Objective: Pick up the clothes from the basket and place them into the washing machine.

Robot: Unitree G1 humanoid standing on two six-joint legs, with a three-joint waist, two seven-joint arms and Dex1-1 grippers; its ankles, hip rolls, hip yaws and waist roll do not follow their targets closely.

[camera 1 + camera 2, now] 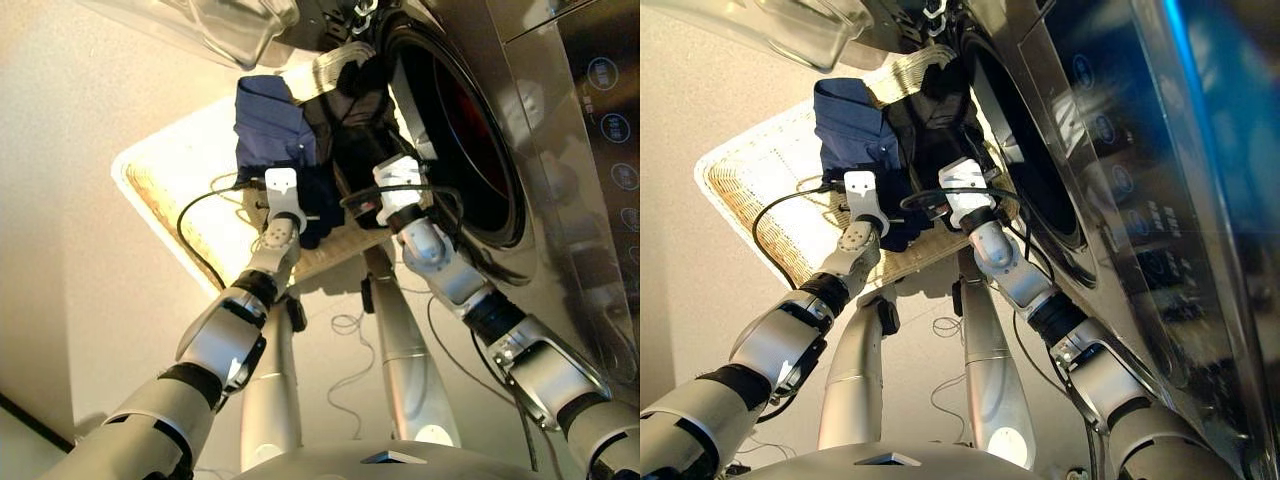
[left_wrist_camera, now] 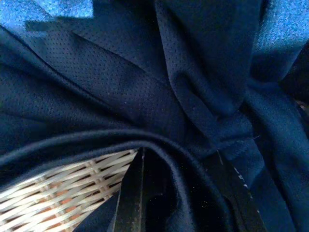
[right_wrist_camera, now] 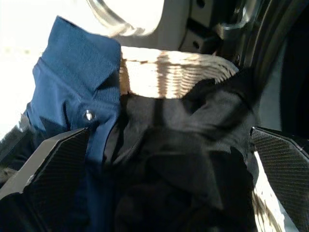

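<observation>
Washing machine (image 1: 470,150) drum gapes right beside the basket (image 1: 190,215) for a short carry, navy garment (image 1: 270,125) and black garment (image 1: 355,130) piled inside it; my left gripper (image 2: 178,193) sits under a navy fold, right gripper (image 3: 159,179) spread wide over the black.

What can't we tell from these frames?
- Orange-red garment: only red seen deep inside the washing machine drum; too dark to identify.
- Left gripper: cloth of the navy garment drapes over its fingers, so the grip is unclear.
- Basket: its near part hidden by arms in the head views.
- Black garment: its lower part lost in shadow, right wrist view.
</observation>
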